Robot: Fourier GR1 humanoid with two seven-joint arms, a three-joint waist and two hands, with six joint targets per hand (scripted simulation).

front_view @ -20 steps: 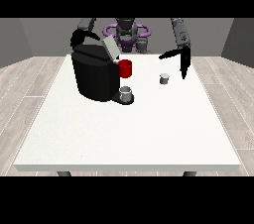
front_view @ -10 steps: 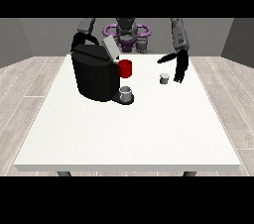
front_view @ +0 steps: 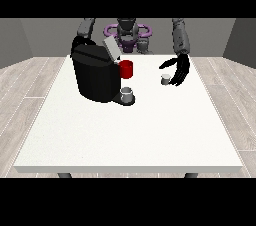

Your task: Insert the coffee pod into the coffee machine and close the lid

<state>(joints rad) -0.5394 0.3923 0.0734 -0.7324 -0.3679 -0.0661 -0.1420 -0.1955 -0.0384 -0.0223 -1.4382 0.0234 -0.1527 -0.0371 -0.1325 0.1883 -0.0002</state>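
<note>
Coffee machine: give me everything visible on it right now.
The coffee machine is a black, rounded, boxy unit standing upright on the white table, at the view's left and towards the robot. Its grey lid is tilted open. A red part sticks out at its front above a small grey cup on its base. Whether any hand touches it cannot be told.

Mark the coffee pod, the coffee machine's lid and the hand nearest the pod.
coffee pod (front_view: 165,79): front view, on its side wall.
coffee machine lid (front_view: 111,48): front view, middle of the raised grey flap.
hand at the view's right (front_view: 179,71): front view, on the palm.
</note>
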